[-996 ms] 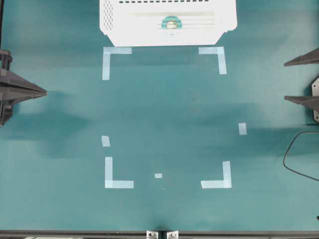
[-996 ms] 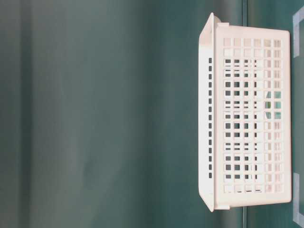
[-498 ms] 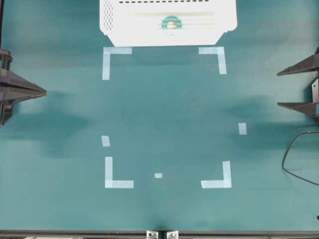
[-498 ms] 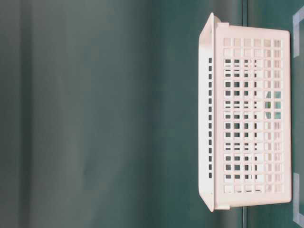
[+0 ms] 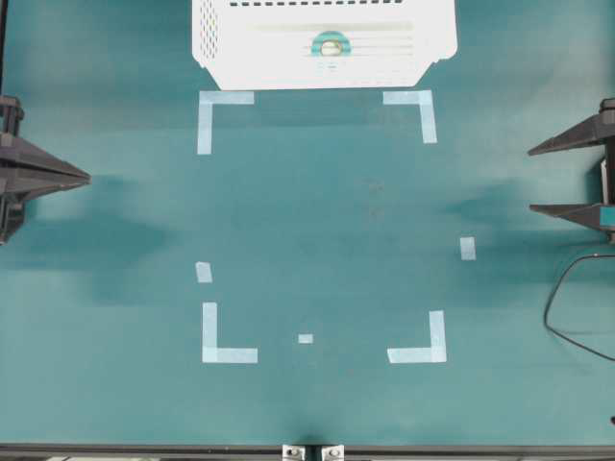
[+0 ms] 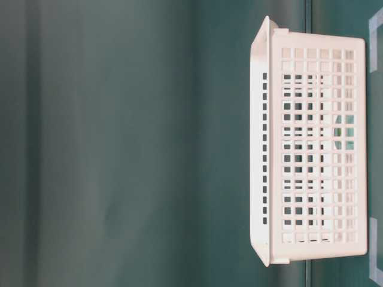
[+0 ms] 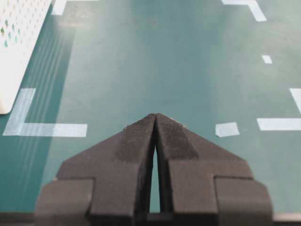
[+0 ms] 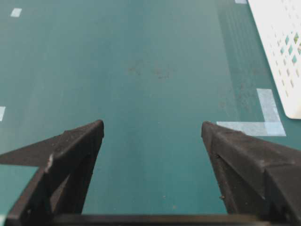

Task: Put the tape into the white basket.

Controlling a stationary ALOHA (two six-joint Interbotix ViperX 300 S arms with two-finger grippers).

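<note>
- Overhead view, near edge: teal table (image 5: 317, 221), bare mid-field; pale tape corner marks (image 5: 229, 344) frame a rectangle w/ nothing in it.
- L side: left gripper (image 5: 85, 177) parked at table edge, jaws pressed tight together, nothing between them; wrist view confirms, tips meeting (image 7: 155, 117).
- R side: right gripper (image 5: 530, 180) at opposite edge, jaws spread wide, nothing held; its own cam shows bare table betw. the two fingers (image 8: 75, 141). Black cable (image 5: 567, 307) loops just below it.
- Far edge: white basket (image 5: 231, 67), upright, sitting just beyond the far corner marks, partly cut off by frame top.
- Tape (image 5: 332, 43) lies flat on basket's ribbed floor, roughly centre; a greenish patch shows thru the slotted wall in the table-level view (image 6: 345, 130).
- Step, as judged: placement looks done; item is in the container, both arms well apart from it, neither carrying anything.
- Next move, as judged: nothing left to grasp. R arm only needs to settle at its edge and keep the jaws open; keep clear of basket so as not to nudge it.
</note>
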